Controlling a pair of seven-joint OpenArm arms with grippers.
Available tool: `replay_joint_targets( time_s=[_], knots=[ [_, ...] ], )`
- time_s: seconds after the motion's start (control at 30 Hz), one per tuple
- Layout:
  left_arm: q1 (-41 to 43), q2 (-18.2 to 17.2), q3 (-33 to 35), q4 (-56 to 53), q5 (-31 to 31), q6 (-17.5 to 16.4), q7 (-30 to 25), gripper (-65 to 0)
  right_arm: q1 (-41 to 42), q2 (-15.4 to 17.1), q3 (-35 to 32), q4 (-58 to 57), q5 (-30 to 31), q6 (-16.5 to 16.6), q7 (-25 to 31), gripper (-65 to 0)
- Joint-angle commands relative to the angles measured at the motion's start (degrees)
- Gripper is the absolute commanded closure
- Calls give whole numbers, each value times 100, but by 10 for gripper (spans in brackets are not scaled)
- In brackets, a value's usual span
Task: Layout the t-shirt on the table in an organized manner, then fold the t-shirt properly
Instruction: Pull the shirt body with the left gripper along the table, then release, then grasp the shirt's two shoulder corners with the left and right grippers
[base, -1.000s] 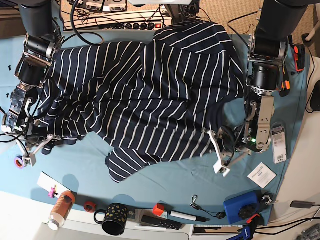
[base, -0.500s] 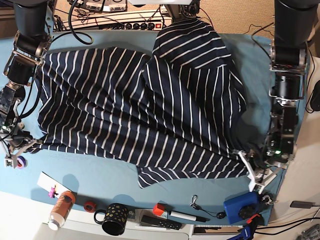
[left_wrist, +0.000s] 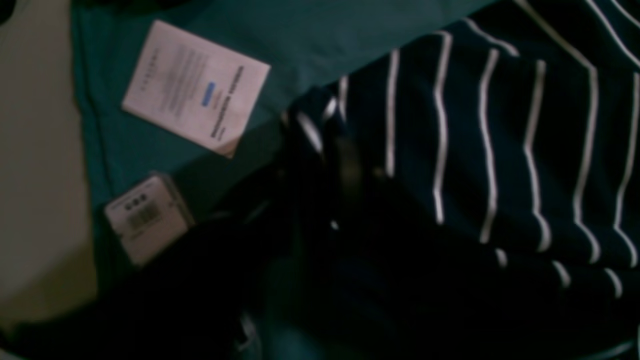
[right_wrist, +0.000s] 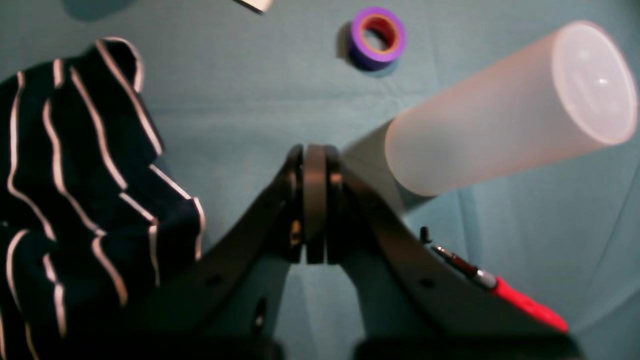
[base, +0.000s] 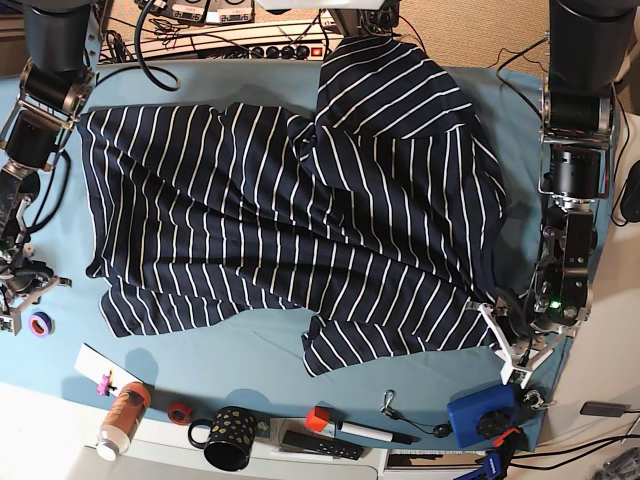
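The navy t-shirt (base: 300, 220) with thin white stripes lies spread across the teal table (base: 200, 345), one part bunched at the back right. My right gripper (base: 20, 305) hangs near the table's left edge, apart from the shirt's hem. In the right wrist view its fingertips (right_wrist: 315, 200) stand together with nothing between them, and the t-shirt's (right_wrist: 75, 190) edge lies just to their left. My left gripper (base: 505, 345) sits at the shirt's front right corner. The left wrist view is dark and blurred, showing the t-shirt (left_wrist: 475, 150) but not how the jaws stand.
A purple tape roll (base: 40, 324) lies by my right gripper, also in the right wrist view (right_wrist: 376, 36) beside a frosted cylinder (right_wrist: 500, 110). A bottle (base: 123, 418), black mug (base: 228, 438), marker (base: 360, 432) and blue box (base: 485, 415) line the front edge. A white card (left_wrist: 195, 90) lies near the left gripper.
Both arms pulled outward and the shirt spread wider and flatter. The shirt's left corner has come free of my right gripper and lies apart from it.
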Motion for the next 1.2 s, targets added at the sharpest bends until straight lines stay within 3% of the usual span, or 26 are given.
replay_joint_targets(
  time_s=[0.0, 0.13, 0.2, 0.3, 0.43, 0.63, 0.7, 0.8, 1.03, 1.17],
  knots=[
    [-221, -61, -33, 103, -13, 63, -146, -205, 162, 129, 22, 103, 164, 68, 90, -70],
    [-236, -59, -33, 155, -144, 232, -144, -219, 162, 127, 22, 103, 979, 142, -55, -81],
    [-236, -59, -33, 219, -420, 20, -136, -219, 164, 127, 24, 103, 1294, 214, -70, -81],
    [-236, -59, -33, 293, -752, -459, 101, -219, 164, 142, 28, 129, 1624, 590, -319, -81],
    [-216, -103, -35, 737, -1016, -525, 855, -217, 160, 142, 264, 354, 2337, 1064, -905, -81],
    [-190, -173, -140, 2490, -1344, -352, 2000, -217, 160, 142, 1307, 1082, 3731, 1333, -2133, -81],
    [-59, -175, -247, 2909, -1266, -354, 2020, -217, 160, 144, 1626, 1410, 4170, 1366, -2715, -80],
    [361, -168, -470, 3244, -1270, -343, 2092, -217, 129, 234, 2004, 1825, 4297, 1451, -3481, -80],
    [2155, -170, -1808, 4413, -1311, -227, 2157, -217, -785, 649, 2677, 2181, 5169, 1449, -3481, -80],
    [3462, -168, -2719, 5292, -1849, -490, 2153, -217, -1464, 629, 3458, 2352, 5515, 1453, -3481, -80]
  ],
)
